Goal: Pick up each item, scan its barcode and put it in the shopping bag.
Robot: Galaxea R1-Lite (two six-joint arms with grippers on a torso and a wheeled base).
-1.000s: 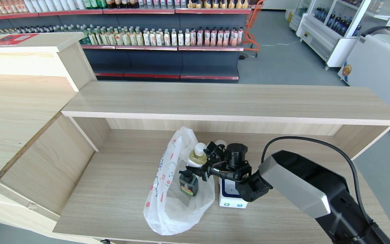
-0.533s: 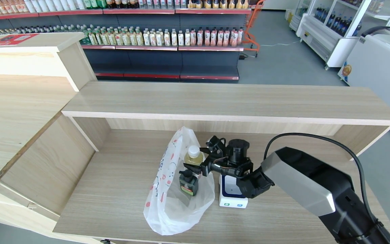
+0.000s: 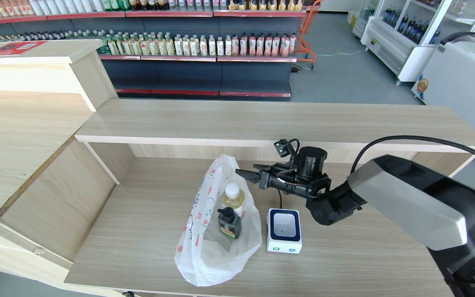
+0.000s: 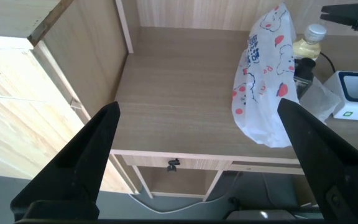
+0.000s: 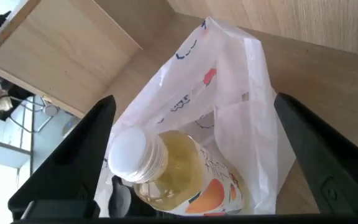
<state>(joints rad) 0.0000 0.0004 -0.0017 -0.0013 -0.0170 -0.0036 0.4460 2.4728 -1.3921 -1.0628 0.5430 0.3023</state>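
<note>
A white shopping bag point(image 3: 198, 235) with red dots stands open on the lower counter. Inside it a bottle of yellow drink point(image 3: 232, 197) with a white cap stands upright, and a small dark bottle point(image 3: 229, 222) stands in front of it. My right gripper point(image 3: 249, 175) hangs open above and just right of the bag's mouth, holding nothing. From its wrist I look down on the drink bottle point(image 5: 166, 174) in the bag point(image 5: 229, 93), between the spread fingers. My left gripper point(image 4: 199, 109) is open, off to the left of the bag point(image 4: 263, 81).
A white barcode scanner point(image 3: 284, 230) with a dark-framed window sits right of the bag, its cable running back. A raised counter top point(image 3: 278, 123) walls the back, and a wooden side panel point(image 3: 62, 198) closes the left. Bare counter lies left and right.
My right gripper let go of the drink bottle, which now stands lower in the bag. The gripper then rose and drew back to the right, uncovering the scanner.
</note>
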